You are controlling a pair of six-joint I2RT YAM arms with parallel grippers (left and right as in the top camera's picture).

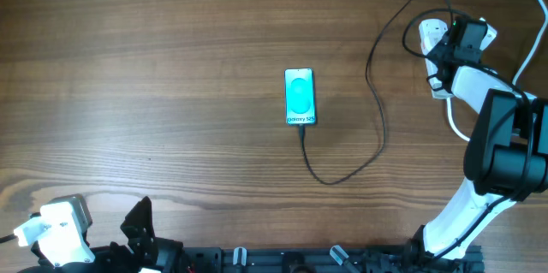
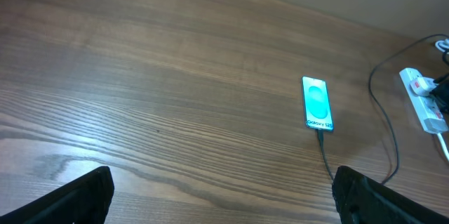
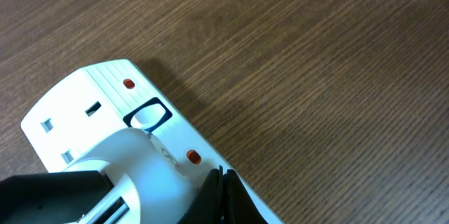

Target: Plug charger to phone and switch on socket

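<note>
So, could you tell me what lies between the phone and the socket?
Only the charger cable, looping across bare table between phone and socket, in the overhead view.

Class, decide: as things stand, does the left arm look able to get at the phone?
Probably yes. Only bare table lies between the open left gripper and the phone, and the right gripper is off at the socket, out of the way.

The worktop (image 1: 171,50) is brown wood with darker streaked grain. The phone (image 1: 300,97) shows a turquoise screen with a darker oval, above a white strip with dark lettering. The charger cable (image 1: 378,106) is black. The socket (image 3: 84,108) is white, with two red dots (image 3: 128,83) and a black-rimmed switch (image 3: 147,115). The left gripper (image 2: 224,197) is black.
</note>
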